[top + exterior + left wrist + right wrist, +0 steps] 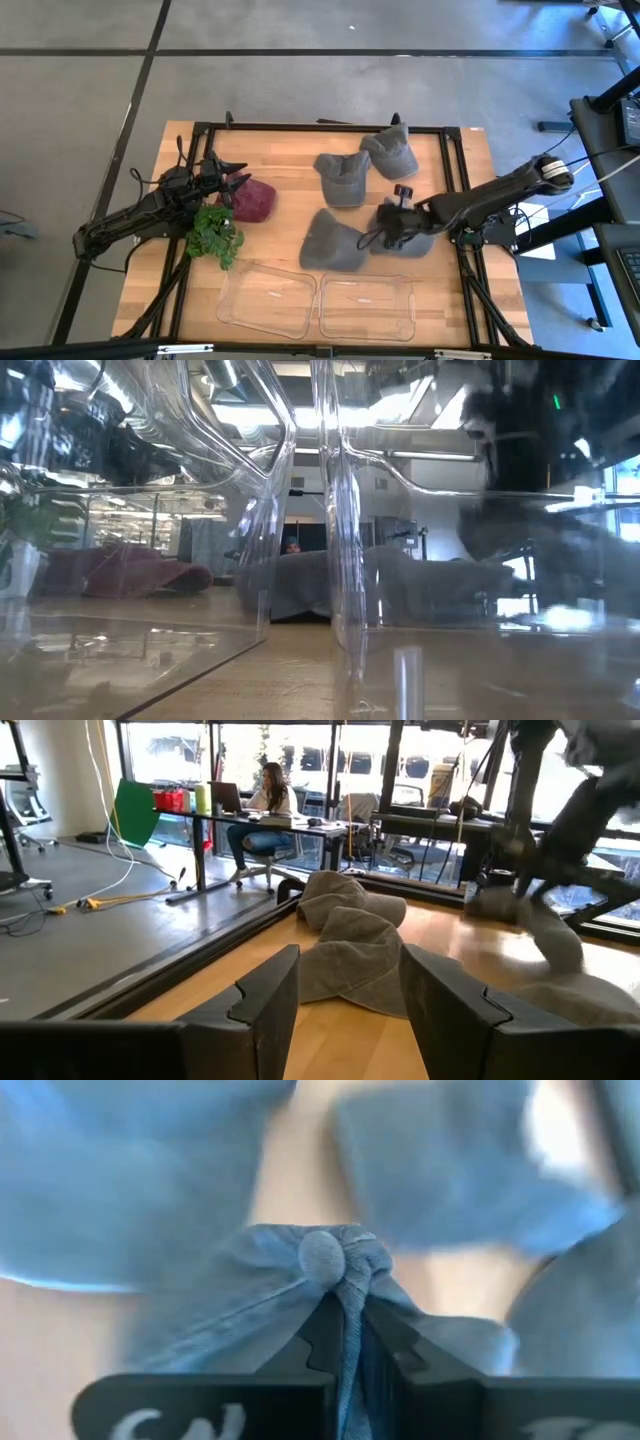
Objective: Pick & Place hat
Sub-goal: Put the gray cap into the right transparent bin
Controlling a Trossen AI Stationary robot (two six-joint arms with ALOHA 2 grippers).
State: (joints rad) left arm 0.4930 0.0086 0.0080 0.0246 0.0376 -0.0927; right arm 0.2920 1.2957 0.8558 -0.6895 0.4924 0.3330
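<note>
At table front: two clear bins, nothing inside.

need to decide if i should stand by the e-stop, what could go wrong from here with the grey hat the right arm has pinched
The right gripper pinches only a thin fold of the grey hat near its top button, so the fabric could slip out on the lift. Another grey hat lies against it and might get dragged along. The clear bins sit close together, so a hanging hat could catch on a rim. The left gripper waits by the maroon hat.
</note>
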